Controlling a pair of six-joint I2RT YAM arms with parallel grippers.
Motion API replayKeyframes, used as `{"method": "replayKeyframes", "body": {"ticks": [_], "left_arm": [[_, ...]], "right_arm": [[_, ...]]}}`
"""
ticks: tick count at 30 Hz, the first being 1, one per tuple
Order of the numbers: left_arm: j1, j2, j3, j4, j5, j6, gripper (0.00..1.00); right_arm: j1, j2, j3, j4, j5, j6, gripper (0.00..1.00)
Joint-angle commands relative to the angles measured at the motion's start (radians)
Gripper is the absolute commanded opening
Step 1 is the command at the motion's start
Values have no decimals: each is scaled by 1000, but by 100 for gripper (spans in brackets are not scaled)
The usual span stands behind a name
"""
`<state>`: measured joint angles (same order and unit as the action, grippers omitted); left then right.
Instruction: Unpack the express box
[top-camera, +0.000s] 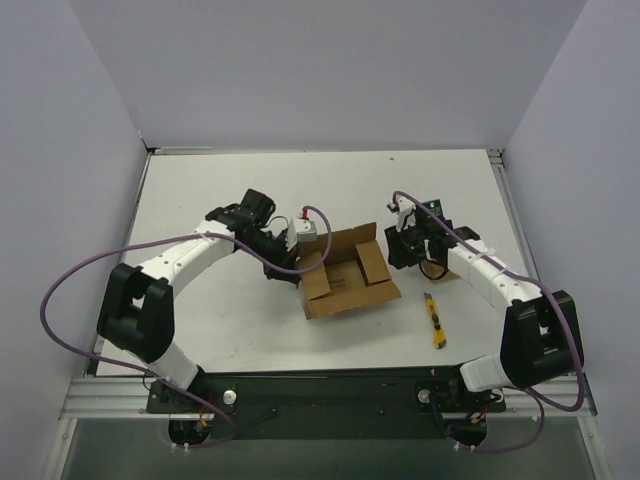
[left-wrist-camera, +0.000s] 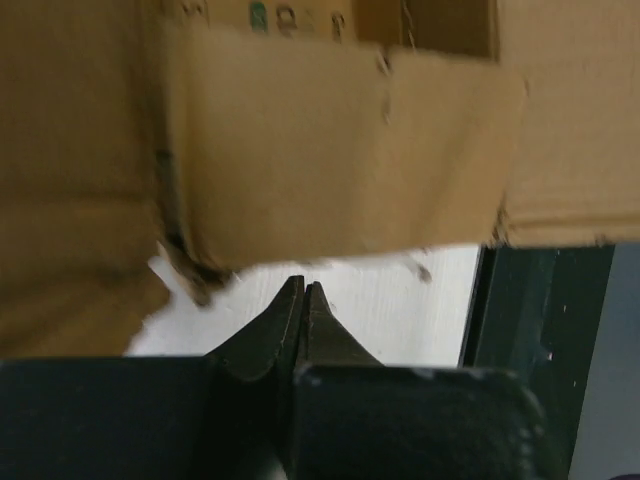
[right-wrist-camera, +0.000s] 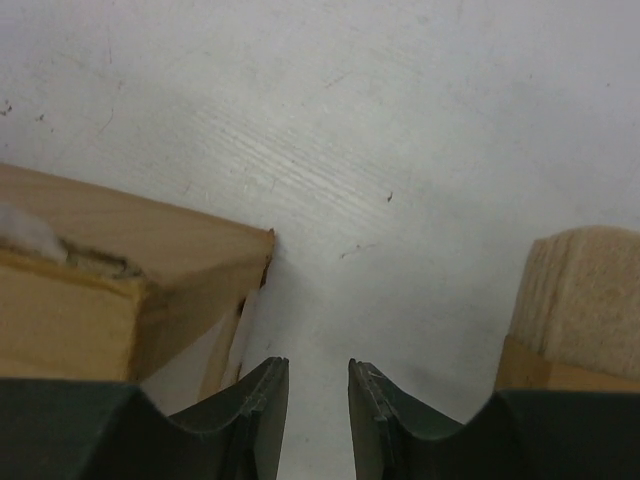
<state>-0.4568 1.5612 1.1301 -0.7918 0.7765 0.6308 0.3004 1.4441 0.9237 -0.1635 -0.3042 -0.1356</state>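
Observation:
The express box (top-camera: 345, 272) stands open in the middle of the table, its side flaps leaning inward; a flatter brown box with a dark printed label (top-camera: 350, 281) lies inside. My left gripper (top-camera: 290, 266) is at the box's left side. In the left wrist view it (left-wrist-camera: 303, 287) is shut and empty, just under a hanging cardboard flap (left-wrist-camera: 340, 160). My right gripper (top-camera: 403, 255) is right of the box, low over the table. In the right wrist view it (right-wrist-camera: 318, 368) is open, with nothing between the fingers.
A yellow utility knife (top-camera: 434, 320) lies on the table right of the box. In the right wrist view a brown cardboard edge (right-wrist-camera: 110, 280) is at the left and another cardboard piece (right-wrist-camera: 580, 300) at the right. Grey walls enclose the table.

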Motion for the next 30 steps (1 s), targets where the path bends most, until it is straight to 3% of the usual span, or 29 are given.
{"method": "replayKeyframes", "body": {"ticks": [1, 6, 10, 13, 17, 18, 20, 24, 30], "left_arm": [[-17, 91, 175, 166, 26, -109, 0], [-17, 319, 448, 227, 0, -224, 0], [-17, 532, 843, 195, -16, -377, 0], [-10, 602, 965, 129, -75, -399, 18], [61, 519, 944, 60, -117, -505, 42], [82, 495, 926, 48, -123, -535, 53], [127, 409, 878, 17, -125, -605, 61], [136, 261, 705, -4, -146, -672, 90], [129, 191, 527, 43, -39, -922, 96]], "right_arm": [[-1, -118, -49, -54, -42, 18, 31], [-3, -208, -63, -143, -41, 109, 31], [5, -261, -74, -231, -107, 113, 31], [-10, -298, -83, -275, -111, 111, 31], [-81, -346, -23, -370, -113, 100, 28], [-96, -358, -8, -386, -116, 96, 27], [-122, -367, 50, -419, -119, 88, 28], [-124, -372, 150, -424, -102, 56, 37], [-97, -259, 283, -292, -101, 73, 52]]}}
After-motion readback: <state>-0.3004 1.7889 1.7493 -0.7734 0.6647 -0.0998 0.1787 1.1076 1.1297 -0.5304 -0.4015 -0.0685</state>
